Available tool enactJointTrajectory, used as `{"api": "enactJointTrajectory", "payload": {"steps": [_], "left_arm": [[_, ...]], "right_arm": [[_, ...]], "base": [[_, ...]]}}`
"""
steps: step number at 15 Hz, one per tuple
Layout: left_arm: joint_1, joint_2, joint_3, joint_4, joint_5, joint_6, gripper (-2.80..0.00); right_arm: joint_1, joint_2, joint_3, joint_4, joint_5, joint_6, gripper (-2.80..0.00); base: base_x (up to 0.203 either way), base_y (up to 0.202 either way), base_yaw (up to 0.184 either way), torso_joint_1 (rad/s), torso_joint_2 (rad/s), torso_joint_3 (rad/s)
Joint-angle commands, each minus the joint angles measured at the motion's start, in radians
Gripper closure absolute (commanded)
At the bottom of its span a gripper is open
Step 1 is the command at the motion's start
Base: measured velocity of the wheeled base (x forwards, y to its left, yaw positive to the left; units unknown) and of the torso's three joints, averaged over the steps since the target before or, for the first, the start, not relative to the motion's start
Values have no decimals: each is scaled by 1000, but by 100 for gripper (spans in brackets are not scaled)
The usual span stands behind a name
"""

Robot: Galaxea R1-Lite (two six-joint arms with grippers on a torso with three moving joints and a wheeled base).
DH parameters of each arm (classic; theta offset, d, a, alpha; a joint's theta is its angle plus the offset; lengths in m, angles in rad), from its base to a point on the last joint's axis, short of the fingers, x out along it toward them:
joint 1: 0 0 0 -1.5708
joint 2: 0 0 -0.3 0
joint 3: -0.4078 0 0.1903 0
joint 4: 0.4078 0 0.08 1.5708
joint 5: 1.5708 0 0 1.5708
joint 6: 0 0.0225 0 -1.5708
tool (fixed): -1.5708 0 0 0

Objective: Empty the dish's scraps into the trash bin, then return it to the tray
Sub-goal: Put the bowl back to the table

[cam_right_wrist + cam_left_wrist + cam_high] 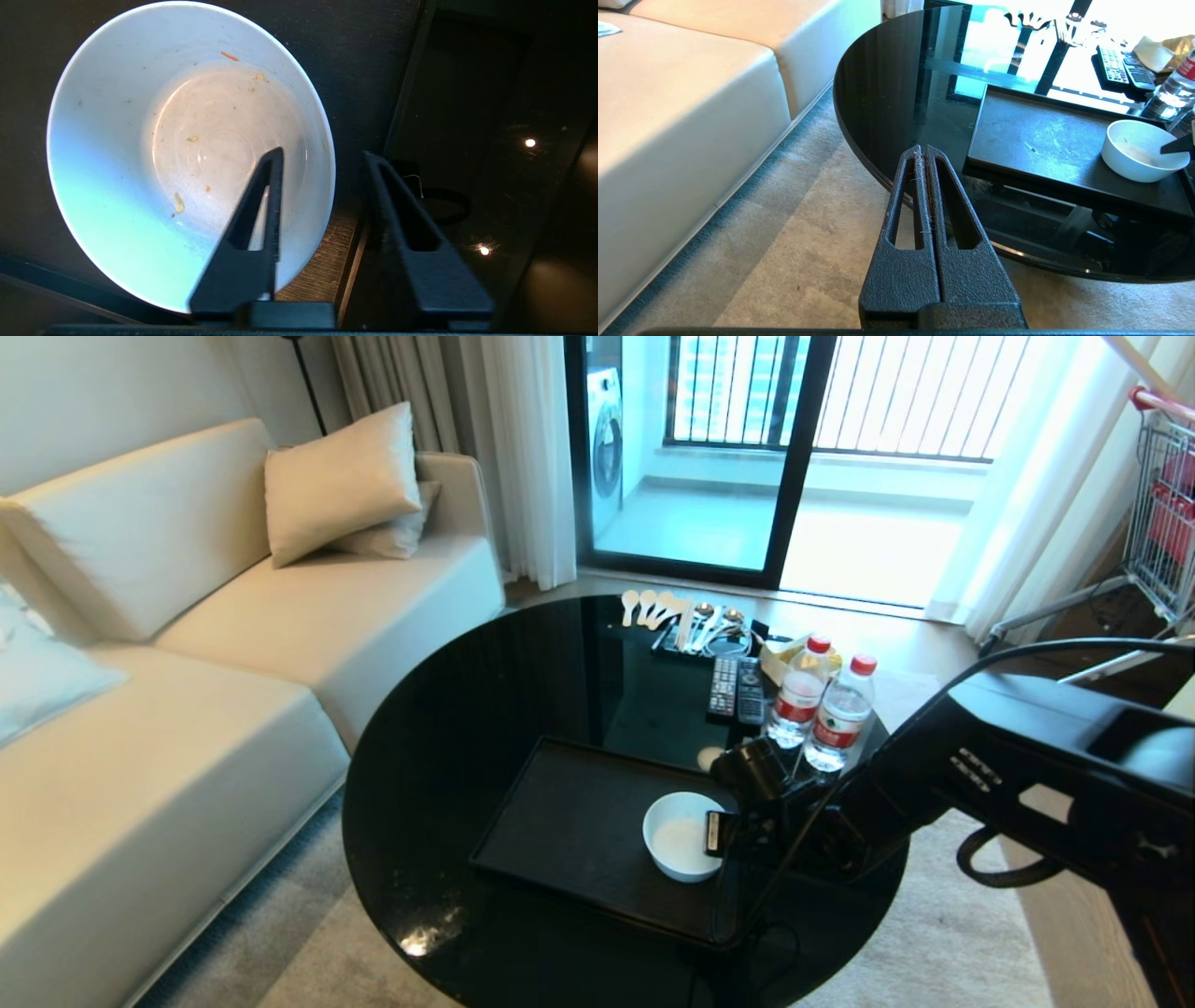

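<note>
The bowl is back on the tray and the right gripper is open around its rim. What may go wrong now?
1. One finger of the right gripper is inside the dish; a sideways pull-out may drag or tip it.
2. The dish sits near the tray edge, so a nudge may push it over the rim.
3. The water bottles stand beside the arm and may be knocked.

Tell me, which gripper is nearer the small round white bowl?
The right gripper: its open fingers straddle the small round white bowl rim. The left gripper hangs shut off the table's edge.
</note>
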Motion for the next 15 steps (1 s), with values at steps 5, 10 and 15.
{"api": "enactJointTrajectory", "payload": {"steps": [5,10,15], "left_arm": [[0,0,0,0,0,0,0],[0,0,0,0,0,-1,0],[0,0,0,0,0,0,0]], "right_arm": [[-1,-53,3,-5,-8,38,-280],[0,-253,18,-7,-12,-38,-280],[-1,-531,107,-9,-12,-195,0]], "base": [[0,0,0,0,0,0],[0,0,0,0,0,0],[0,0,0,0,0,0]]}}
